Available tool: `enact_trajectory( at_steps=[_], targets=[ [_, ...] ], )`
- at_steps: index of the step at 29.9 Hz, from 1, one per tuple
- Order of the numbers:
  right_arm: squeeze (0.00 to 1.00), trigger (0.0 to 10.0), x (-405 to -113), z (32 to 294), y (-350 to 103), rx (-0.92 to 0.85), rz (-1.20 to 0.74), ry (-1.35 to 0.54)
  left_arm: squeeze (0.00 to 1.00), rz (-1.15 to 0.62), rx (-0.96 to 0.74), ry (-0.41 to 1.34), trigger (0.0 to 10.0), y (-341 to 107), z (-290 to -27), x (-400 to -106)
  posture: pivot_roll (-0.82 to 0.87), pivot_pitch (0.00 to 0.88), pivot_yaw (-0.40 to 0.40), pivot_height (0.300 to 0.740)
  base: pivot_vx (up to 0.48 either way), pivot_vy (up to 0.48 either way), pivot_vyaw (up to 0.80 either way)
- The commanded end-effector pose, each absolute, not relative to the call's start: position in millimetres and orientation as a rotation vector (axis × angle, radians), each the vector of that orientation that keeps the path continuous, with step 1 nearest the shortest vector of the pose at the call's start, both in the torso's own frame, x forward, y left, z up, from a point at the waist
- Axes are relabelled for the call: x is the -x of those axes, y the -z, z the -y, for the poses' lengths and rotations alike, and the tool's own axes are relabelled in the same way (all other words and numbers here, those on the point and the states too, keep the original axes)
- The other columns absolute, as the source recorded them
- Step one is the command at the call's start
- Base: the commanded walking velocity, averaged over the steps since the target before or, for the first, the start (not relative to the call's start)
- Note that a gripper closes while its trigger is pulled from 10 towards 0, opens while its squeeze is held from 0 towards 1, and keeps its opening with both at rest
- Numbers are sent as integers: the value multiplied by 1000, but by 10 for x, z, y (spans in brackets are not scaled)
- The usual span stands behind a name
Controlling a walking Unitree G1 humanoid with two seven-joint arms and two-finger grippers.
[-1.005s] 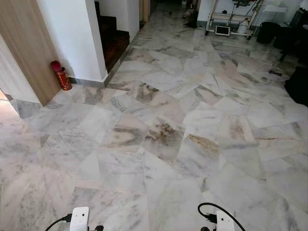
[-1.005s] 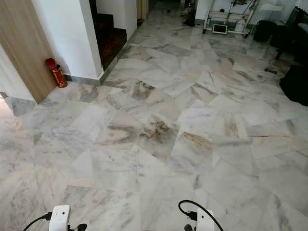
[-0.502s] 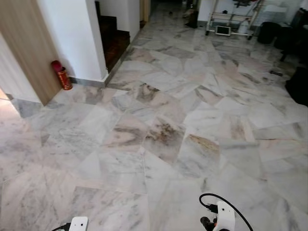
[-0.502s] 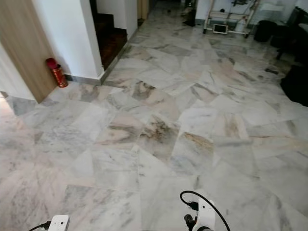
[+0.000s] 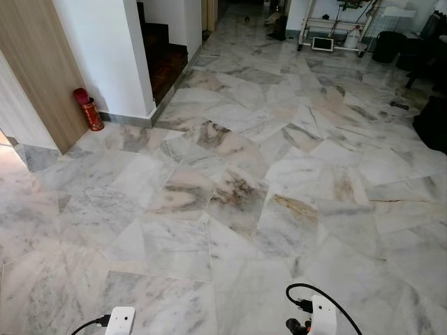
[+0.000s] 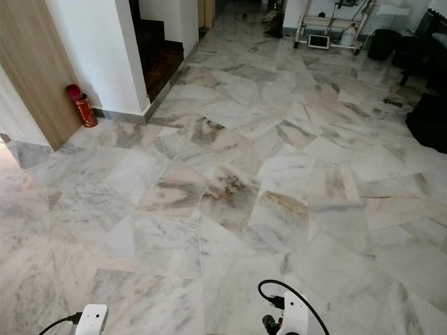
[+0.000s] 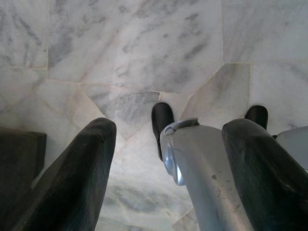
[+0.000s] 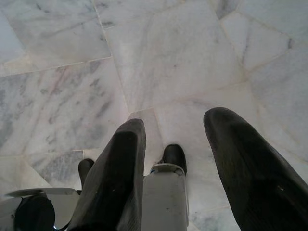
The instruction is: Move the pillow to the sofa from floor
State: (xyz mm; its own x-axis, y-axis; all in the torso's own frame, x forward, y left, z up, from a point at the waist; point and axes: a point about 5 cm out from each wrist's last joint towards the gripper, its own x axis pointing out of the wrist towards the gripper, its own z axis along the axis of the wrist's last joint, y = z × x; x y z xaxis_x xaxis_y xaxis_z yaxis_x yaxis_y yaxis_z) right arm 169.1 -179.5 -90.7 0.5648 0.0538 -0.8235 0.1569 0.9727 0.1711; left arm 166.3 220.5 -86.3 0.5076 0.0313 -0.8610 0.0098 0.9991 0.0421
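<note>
Grey-white marble floor stretches ahead of me. Both arms hang low at my sides; their white wrist units show at the bottom edge, left and right. In the left wrist view my left gripper is open, its two black fingers spread with nothing between them, pointing down at the floor and my silver leg. My right gripper is likewise open and holds nothing, above the marble and my black feet.
A red fire extinguisher stands by the wood panel and white wall at left. Dark stairs rise behind that wall. A white wheeled rack and a black bin stand at the far end. A dark bulky object sits at the right edge.
The wrist units at the bottom edge bobbed slightly: left dipped then rose, right rose a little. The view has barely shifted.
</note>
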Motion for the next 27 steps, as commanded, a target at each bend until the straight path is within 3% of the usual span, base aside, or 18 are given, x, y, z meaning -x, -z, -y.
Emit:
enact_trajectory(
  at_steps=[1, 21, 27],
  targets=[
    [0, 10000, -1686, 1820, 907, -243, -971, 81, 0, -1046, -53, -20, 10000, 863, -2243, -1645, -3, 0, -34, 740, 0, 0, 0],
    [0, 10000, -1644, 1849, 922, -255, -979, 103, 0, -1056, -38, -9, 10000, 852, -2191, -1705, -8, 0, -33, 740, 0, 0, 0],
    [0, 10000, -1653, 1851, 918, -259, -975, 107, 0, -1055, -32, -12, 10000, 852, -2190, -1707, -8, 0, -33, 740, -265, 0, 0]
  ],
)
